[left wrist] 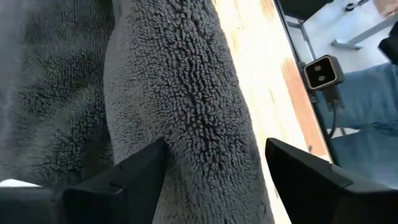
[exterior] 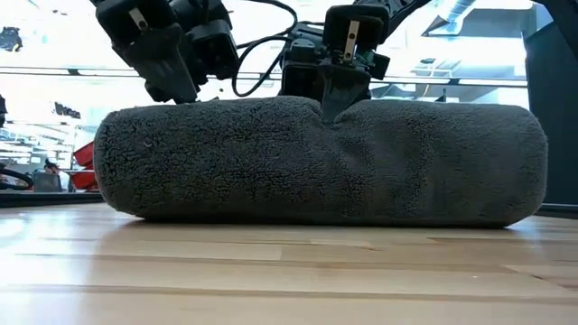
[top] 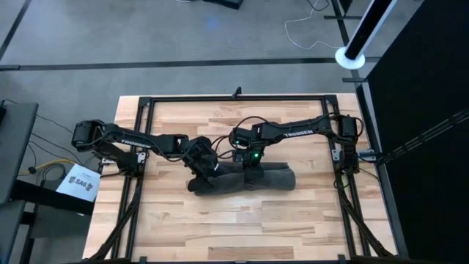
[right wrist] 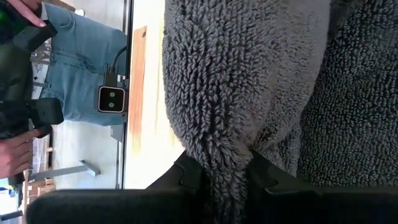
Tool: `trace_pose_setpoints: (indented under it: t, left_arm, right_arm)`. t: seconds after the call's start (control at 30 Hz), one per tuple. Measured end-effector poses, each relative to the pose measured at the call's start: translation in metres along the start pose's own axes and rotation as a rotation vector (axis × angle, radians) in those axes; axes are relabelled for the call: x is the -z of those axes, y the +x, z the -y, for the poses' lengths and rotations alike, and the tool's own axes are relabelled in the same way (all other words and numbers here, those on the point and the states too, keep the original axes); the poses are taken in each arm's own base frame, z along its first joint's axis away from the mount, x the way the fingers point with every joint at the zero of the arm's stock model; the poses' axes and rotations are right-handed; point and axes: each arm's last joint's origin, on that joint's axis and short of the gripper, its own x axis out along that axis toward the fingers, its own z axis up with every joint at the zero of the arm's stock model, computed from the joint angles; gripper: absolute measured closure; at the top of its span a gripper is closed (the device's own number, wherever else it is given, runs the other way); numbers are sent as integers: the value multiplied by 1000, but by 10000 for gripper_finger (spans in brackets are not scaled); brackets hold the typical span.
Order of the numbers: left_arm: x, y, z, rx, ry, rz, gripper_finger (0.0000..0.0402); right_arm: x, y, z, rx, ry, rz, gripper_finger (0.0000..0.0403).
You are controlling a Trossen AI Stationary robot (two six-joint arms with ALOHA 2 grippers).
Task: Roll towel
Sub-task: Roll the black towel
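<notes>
The dark charcoal-grey terry cloth towel (top: pixel 242 179) lies rolled into a thick log on the light wooden bench (top: pixel 242 227), near the bench's middle, its long axis running from my left side to my right.

My right gripper (exterior: pixel 336 106) presses down into the top of the roll about midway along it, and its fingers are pinched shut on a ridge of the towel's pile; the terry bunches into a narrow fold between them in the right wrist view (right wrist: pixel 221 177). My left gripper (top: pixel 204 170) sits at the roll's left end, on top of it. Its fingers (left wrist: pixel 134 171) stand apart with a thick fold of towel between them, one finger against the cloth and the other clear of it, so this gripper is open around the fold, not clamped.

Beyond the towel and past the bench edge, a small black camera (right wrist: pixel 112 99) sits on the frame, and a person in blue jeans (right wrist: pixel 81 68) stands behind it.
</notes>
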Motion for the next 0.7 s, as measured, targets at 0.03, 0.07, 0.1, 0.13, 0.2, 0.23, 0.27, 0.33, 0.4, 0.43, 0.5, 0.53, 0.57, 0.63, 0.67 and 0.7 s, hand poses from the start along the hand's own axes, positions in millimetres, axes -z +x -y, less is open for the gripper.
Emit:
trace_pose_setpoints:
  t: [0.03,0.07,0.1,0.13,0.2,0.23,0.27,0.33,0.4,0.43,0.5,0.53,0.57,0.63,0.67,0.7]
  left_arm:
    - [0,0,0,2,-8,1,145]
    - [0,0,0,3,-14,2,145]
    - [0,0,0,4,-14,1,145]
    - [0,1,1,5,-13,0,145]
    - [1,3,4,9,-4,-6,145]
    - [1,5,5,8,2,-9,145]
    - [1,8,6,5,7,-14,145]
    - [3,12,8,-11,11,-30,145]
    - [5,16,9,-34,17,-40,145]
    - [6,17,9,-52,16,-50,145]
    - [7,19,10,-80,19,-55,145]
    - [8,19,10,-94,20,-58,145]
    - [9,20,10,-103,17,-65,145]
    - [10,20,9,-119,14,-74,145]
    - [10,20,9,-132,12,-80,146]
    - [11,19,9,-153,9,-89,148]
  right_arm:
    - [0,0,0,0,1,0,362]
    - [0,0,0,0,1,0,362]
    - [0,0,0,0,1,0,362]
    - [0,0,0,0,1,0,362]
    - [0,0,0,1,2,1,362]
    - [0,-1,1,1,3,2,362]
    - [0,-1,1,2,4,3,362]
    - [0,-2,2,3,12,5,362]
    - [-1,-4,4,5,22,11,362]
    - [-1,-5,5,6,31,15,362]
    - [-1,-7,6,8,44,18,362]
    - [-1,-7,7,9,46,21,362]
    - [-1,-8,8,8,47,22,362]
    - [-1,-8,8,8,47,22,362]
    - [-1,-8,8,8,47,22,362]
    - [-1,-8,7,7,47,21,362]
